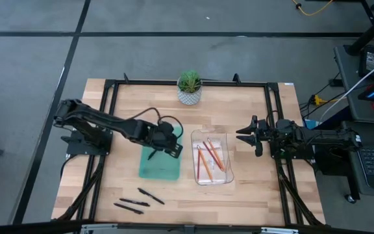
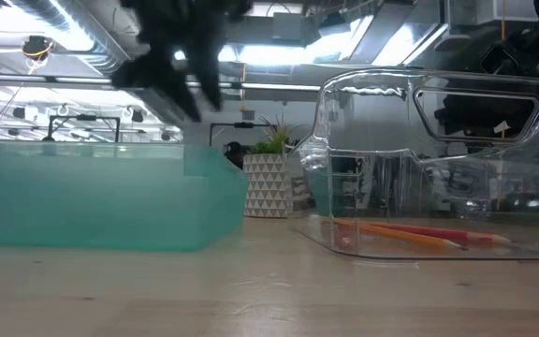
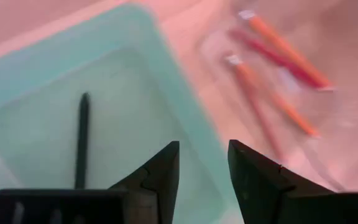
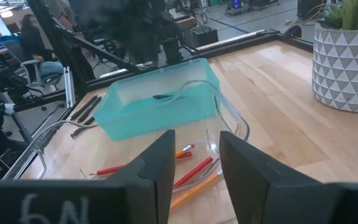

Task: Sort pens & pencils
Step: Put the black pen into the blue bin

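Your left gripper (image 1: 156,153), jaws open and empty over the green bin (image 1: 161,170), is the nearer arm to the pens (image 1: 139,199) lying slantwise on the counter (image 1: 252,195) just beyond the bin's near end.

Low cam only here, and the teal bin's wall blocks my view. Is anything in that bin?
Observer: Yes, one black pen lies flat on the floor of the teal bin.
Operator: Is the left gripper holding anything?
Observer: No. The left gripper hovers over the bin with its fingers apart and nothing between them.
Operator: Any pens outside the bin?
Observer: Yes, loose pens lie on the bare table, apart from the bin, on the side away from the plant.
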